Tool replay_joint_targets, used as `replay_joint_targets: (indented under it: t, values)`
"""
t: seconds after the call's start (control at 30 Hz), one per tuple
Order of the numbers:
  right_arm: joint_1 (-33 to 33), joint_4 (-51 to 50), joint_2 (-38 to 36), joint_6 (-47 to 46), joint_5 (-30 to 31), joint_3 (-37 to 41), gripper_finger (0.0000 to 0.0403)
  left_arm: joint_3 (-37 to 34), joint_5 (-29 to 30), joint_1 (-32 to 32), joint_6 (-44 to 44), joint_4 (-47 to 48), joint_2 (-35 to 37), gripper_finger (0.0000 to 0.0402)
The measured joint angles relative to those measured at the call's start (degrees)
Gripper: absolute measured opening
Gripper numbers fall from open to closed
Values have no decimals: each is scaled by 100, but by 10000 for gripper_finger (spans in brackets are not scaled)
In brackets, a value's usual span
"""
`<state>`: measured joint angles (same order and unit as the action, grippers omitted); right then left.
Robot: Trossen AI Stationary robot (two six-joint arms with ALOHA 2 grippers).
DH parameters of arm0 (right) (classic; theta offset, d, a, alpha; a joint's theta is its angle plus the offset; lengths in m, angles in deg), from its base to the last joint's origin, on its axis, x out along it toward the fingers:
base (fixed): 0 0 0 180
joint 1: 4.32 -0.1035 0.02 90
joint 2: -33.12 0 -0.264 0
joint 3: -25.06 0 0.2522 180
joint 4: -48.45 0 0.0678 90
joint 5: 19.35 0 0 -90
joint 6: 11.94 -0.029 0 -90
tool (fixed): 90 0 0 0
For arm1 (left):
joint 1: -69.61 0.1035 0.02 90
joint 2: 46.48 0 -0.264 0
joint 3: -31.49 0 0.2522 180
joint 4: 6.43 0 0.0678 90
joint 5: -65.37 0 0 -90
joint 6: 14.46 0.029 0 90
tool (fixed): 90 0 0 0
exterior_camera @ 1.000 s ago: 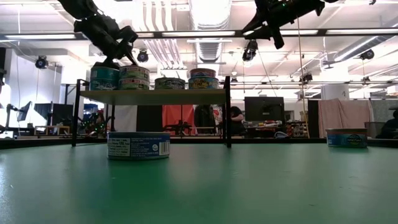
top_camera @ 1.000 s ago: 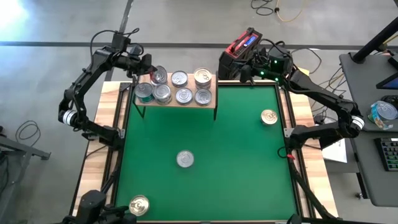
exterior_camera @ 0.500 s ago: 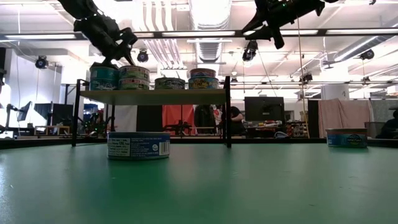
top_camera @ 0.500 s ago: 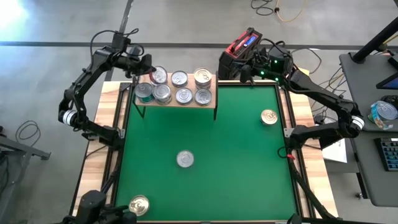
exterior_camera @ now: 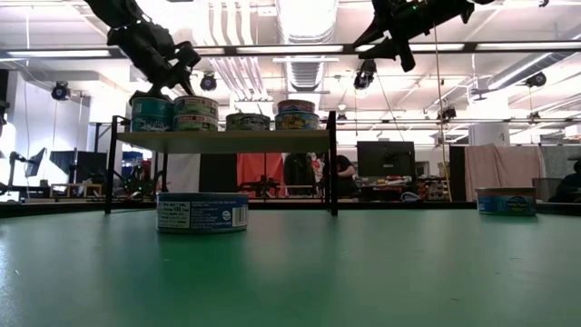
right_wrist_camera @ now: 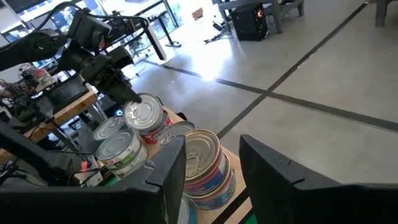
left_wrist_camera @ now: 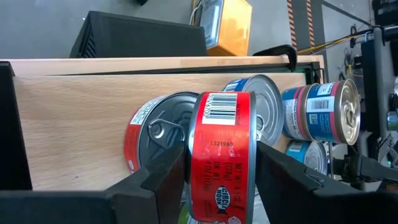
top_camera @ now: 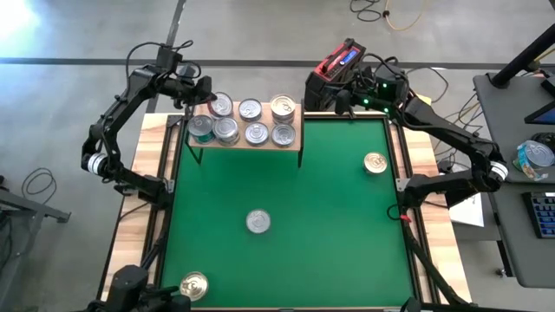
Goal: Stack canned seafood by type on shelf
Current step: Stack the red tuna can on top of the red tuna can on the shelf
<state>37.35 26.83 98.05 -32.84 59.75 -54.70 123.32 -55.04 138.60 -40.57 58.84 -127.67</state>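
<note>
Your left gripper [left_wrist_camera: 221,180] sits over the far left corner of the shelf [top_camera: 291,109], fingers clamped on a red-labelled tin [left_wrist_camera: 222,155] held on edge, just above another red-sided tin [left_wrist_camera: 155,134] lying on the board. Your right gripper [right_wrist_camera: 208,180] hovers to the right of the shelf's right end with its fingers parted and nothing between them, a gold-lidded stack [right_wrist_camera: 205,158] just beyond them. On the shelf you have silver-topped tins [top_camera: 257,133] in two rows, with teal-sided ones [exterior_camera: 152,113] at the left. On the green mat [top_camera: 329,225] three tins lie well apart: a silver one [top_camera: 257,222] mid-mat, a gold one [top_camera: 375,163] near the right edge, another gold one [top_camera: 193,285] at the near left corner.
</note>
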Motion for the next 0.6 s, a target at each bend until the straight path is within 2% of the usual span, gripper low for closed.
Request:
replay_joint_targets:
  t: [0.6]
  values:
    - [-2,0,0,11,0,-2,145,0,-2,0,9,-2,0,165]
